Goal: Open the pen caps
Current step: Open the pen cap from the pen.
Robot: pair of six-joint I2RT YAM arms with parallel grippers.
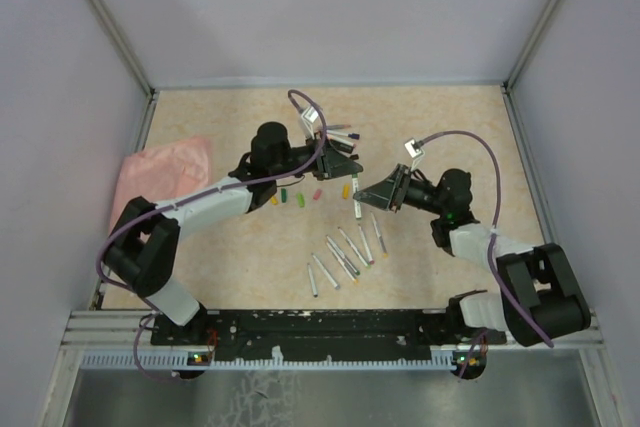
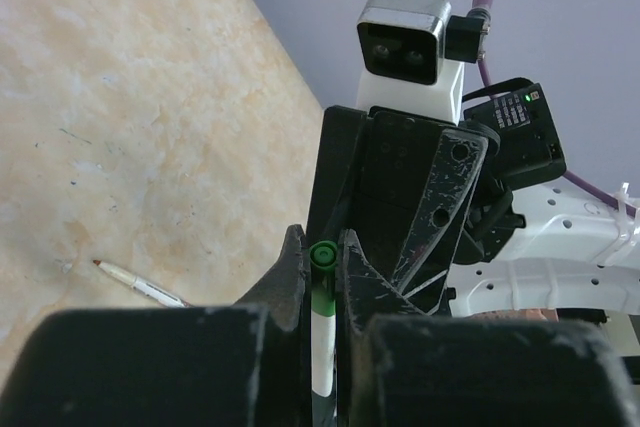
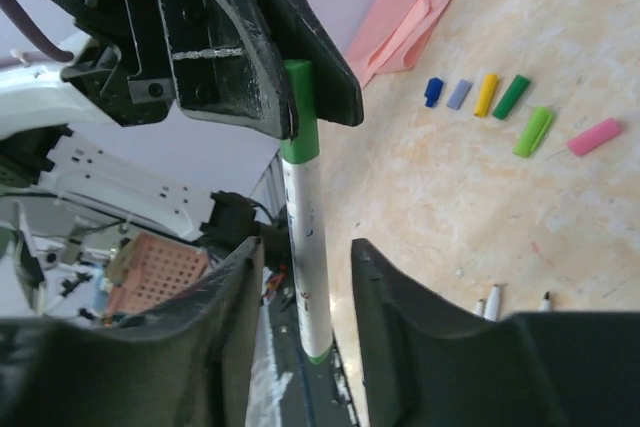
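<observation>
1. Left pincer (image 2: pixel 322 249): jaws together, clamped on the green cap (image 3: pixel 298 117) of one pen. The cap's end pokes out just past the fingertips.
2. Right pincer (image 3: pixel 307 252): fingers apart, one on each side of the white barrel (image 3: pixel 303 207). A gap shows on both sides, so I read this as no grip. The pad faces are in shadow, so a light touch cannot be ruled out.
3. Location: the pen is off the table (image 1: pixel 450 137), in the air between the two pincers, near mid-table in the overhead view. The cap looks seated, with no gap at the joint.
4. Surroundings, clock directions from the held pen in the overhead view:
   - loose caps (image 1: pixel 298 199) in a row at 9 o'clock
   - uncapped pens (image 1: pixel 345 252) at 6 o'clock
   - more pens (image 1: pixel 342 133) at 12 o'clock, too small to tell their caps
   - pink cloth (image 1: pixel 160 172) far out at 9 o'clock, by the table's edge
5. Handling (judgement):
   - The pen is light, stiff, smooth plastic, and the cap is probably a friction fit.
   - The barrel is slick and round, so a hold close below the cap joint should slip least.
   - A pull straight along the pen's axis suits it better than a sideways lever.
   - With the right fingers apart, the pen hangs from its cap alone.
</observation>
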